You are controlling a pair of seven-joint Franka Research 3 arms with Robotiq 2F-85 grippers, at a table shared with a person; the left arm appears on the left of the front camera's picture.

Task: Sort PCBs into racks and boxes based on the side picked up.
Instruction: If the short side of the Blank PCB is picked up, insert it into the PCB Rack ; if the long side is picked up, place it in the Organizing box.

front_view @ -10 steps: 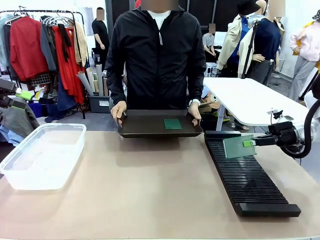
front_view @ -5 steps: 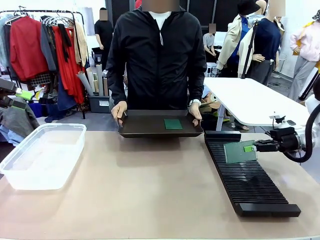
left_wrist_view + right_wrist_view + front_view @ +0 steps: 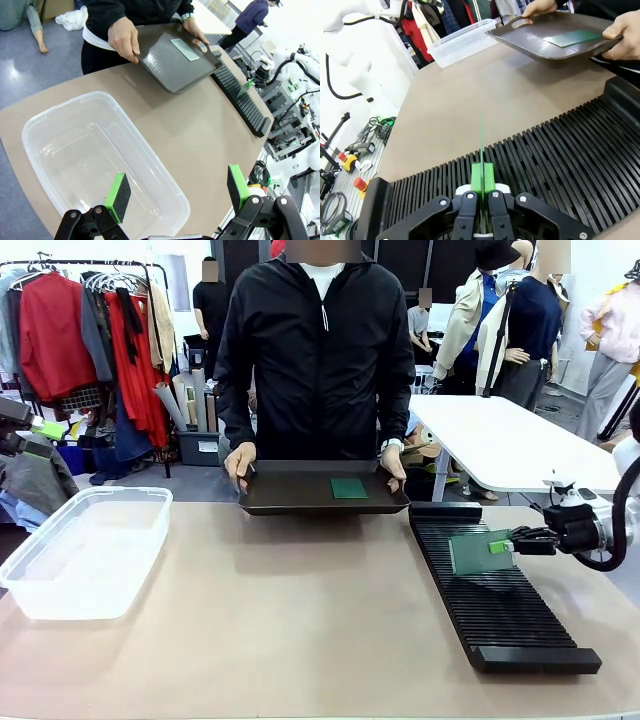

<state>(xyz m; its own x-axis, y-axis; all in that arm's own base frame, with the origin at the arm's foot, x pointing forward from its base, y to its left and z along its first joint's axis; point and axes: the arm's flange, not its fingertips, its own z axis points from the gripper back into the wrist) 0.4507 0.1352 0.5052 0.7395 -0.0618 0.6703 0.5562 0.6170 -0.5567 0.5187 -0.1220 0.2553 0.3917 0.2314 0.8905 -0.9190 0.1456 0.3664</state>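
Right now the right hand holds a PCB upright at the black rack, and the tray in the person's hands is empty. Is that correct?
Not quite. The tray is not empty: one green board lies flat on it, as the front view shows. The rest holds: the right hand is shut on a PCB, upright at the black rack.
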